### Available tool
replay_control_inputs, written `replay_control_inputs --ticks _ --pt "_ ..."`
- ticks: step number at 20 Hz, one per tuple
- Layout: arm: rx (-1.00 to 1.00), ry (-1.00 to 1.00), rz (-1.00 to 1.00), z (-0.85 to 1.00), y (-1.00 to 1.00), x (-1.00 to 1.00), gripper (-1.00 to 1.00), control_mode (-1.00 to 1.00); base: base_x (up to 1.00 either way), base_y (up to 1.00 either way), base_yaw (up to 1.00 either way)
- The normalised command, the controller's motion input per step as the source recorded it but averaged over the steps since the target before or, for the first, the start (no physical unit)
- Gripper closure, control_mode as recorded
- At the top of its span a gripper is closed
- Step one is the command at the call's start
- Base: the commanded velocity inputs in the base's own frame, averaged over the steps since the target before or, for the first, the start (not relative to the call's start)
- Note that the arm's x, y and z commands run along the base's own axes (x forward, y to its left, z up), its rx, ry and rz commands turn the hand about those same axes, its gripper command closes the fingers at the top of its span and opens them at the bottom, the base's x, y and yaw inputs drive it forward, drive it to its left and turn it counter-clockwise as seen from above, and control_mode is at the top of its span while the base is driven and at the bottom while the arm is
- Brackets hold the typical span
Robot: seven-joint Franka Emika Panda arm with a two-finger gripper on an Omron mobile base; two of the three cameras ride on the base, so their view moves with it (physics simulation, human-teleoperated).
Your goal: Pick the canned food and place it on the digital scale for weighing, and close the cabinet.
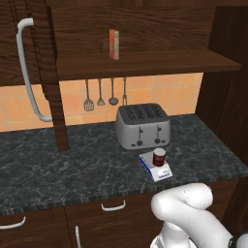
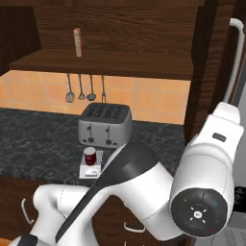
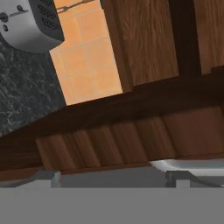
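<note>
The dark red canned food (image 1: pixel 159 157) (image 2: pixel 89 156) stands upright on the small digital scale (image 1: pixel 156 169) (image 2: pixel 91 171), on the counter in front of the toaster. The dark brown cabinet (image 1: pixel 145 63) (image 2: pixel 110 62) is open, its left door (image 1: pixel 51 72) and right door (image 2: pixel 211 72) both swung out. My arm reaches up to the right door and its long silver handle (image 2: pixel 235 53). In the hand view my gripper (image 3: pixel 113 178) is open and holds nothing. It sits close against the door's wood, and the handle (image 3: pixel 192 165) lies by the right fingertip.
A silver four-slot toaster (image 1: pixel 143 126) (image 2: pixel 105 125) (image 3: pixel 28 22) stands at the back of the dark marble counter (image 1: pixel 72 160). A tall orange-red box (image 1: pixel 114 43) (image 2: pixel 77 42) stands on the cabinet shelf. Utensils (image 1: pixel 104 94) hang on the tiled wall. Drawers (image 1: pixel 114 206) lie below.
</note>
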Motion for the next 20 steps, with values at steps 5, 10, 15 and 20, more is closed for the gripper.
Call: replay_control_inputs --ticks 5,10,15,20 --pt "-0.01 0.0 0.2 -0.1 0.73 0.71 -1.0 -1.0 0.0 0.0 0.0" --pt "0.0 0.0 0.32 -0.04 0.96 0.71 -1.0 -1.0 0.0 0.0 0.0" --pt "0.0 -0.07 0.3 0.0 0.52 0.77 -1.0 -1.0 0.0 0.0 0.0" --pt "0.0 -0.18 0.24 -0.04 0.26 0.78 -1.0 -1.0 0.0 0.0 0.0"
